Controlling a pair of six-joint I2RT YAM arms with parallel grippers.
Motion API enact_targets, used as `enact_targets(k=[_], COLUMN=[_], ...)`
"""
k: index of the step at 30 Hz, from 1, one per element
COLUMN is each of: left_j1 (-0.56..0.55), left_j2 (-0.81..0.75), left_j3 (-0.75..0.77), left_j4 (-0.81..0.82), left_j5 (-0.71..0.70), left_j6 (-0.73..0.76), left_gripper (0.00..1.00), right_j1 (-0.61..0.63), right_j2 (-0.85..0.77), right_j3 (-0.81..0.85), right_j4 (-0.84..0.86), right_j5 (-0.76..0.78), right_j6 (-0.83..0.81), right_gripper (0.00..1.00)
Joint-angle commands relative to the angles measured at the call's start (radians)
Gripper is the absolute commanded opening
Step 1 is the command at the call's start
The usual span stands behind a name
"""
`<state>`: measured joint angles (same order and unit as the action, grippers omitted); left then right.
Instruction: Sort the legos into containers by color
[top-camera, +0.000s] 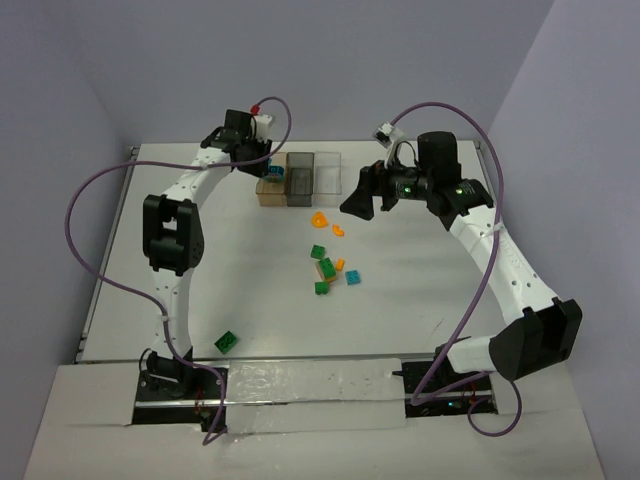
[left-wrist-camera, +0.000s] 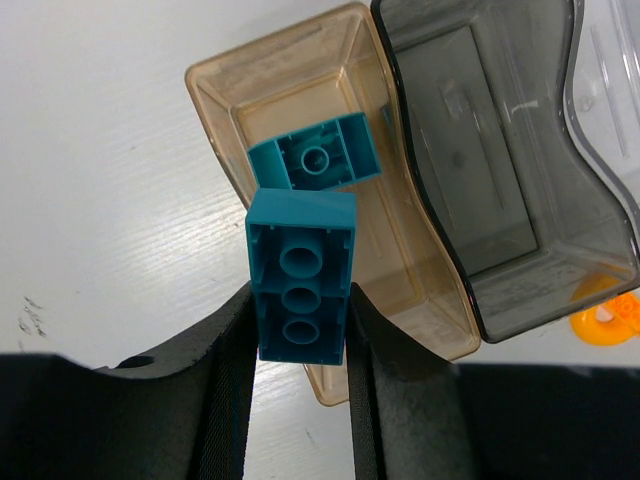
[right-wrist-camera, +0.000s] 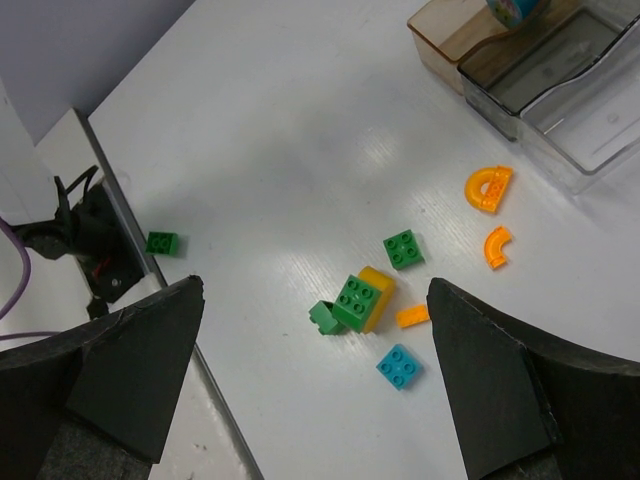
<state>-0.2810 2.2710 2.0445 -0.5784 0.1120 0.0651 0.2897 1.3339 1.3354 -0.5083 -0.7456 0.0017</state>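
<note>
Done: we count one teal brick (left-wrist-camera: 318, 160) lying underside-up in the amber box (left-wrist-camera: 215, 110); nothing else looks sorted
In hand: our left claw (left-wrist-camera: 300, 335) is closed narrowly on a second teal brick (left-wrist-camera: 300, 265), held over that same box
Right claw: our right claw (right-wrist-camera: 315, 340) stands wide open and holds nothing, hovering above the loose pile
Left to do: the grey box (left-wrist-camera: 470, 150) and the clear box (top-camera: 325, 172) look empty; on the surface (right-wrist-camera: 250, 130) we see a third teal brick (right-wrist-camera: 398, 366), green bricks (right-wrist-camera: 403, 249), orange pieces (right-wrist-camera: 489, 188) and a lone green brick (right-wrist-camera: 161, 242) near the left arm's base
Our judgement: the task is early, with well under half sorted
Left wrist view alone: it shows the grip and what is inside the amber box
Right wrist view alone: it shows the pile's makeup, one green brick sitting on a yellow-orange one
Top view alone: it shows both arms together, the boxes at the far side, and the lone green brick well apart from the pile
</note>
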Motion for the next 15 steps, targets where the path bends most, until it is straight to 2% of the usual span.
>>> enact_targets(k=[1, 6, 9, 10, 11, 15], left_j1=[-0.006, -0.006, -0.006, -0.007, -0.007, -0.006], left_j2=[-0.065, -0.072, -0.099, -0.116, -0.136, -0.199], left_j3=[-0.025, -0.005, -0.023, -0.031, -0.033, -0.003], left_j4=[0.021, 0.001, 0.022, 0.031, 0.037, 0.012], left_j5=[0.052, 0.090, 0.118, 0.128, 0.136, 0.163], left_j6=[0.010, 0.001, -0.004, -0.008, -0.013, -0.014], left_gripper=[0.38, 0.51, 0.69, 0.81, 0.87, 0.89], right_j1=[-0.004, -0.004, -0.004, -0.003, -0.003, -0.003], right_j2=[0.007, 0.014, 0.014, 0.014, 0.015, 0.014], right_j3=[0.015, 0.022, 0.021, 0.019, 0.018, 0.022], right_j4=[0.002, -0.007, -0.010, -0.010, -0.011, -0.019], right_j5=[-0.018, -0.018, -0.024, -0.027, -0.028, -0.023], right_j6=[-0.014, -0.017, -0.016, -0.014, -0.015, -0.021], right_gripper=[1.00, 1.00, 1.00, 1.00, 1.00, 1.00])
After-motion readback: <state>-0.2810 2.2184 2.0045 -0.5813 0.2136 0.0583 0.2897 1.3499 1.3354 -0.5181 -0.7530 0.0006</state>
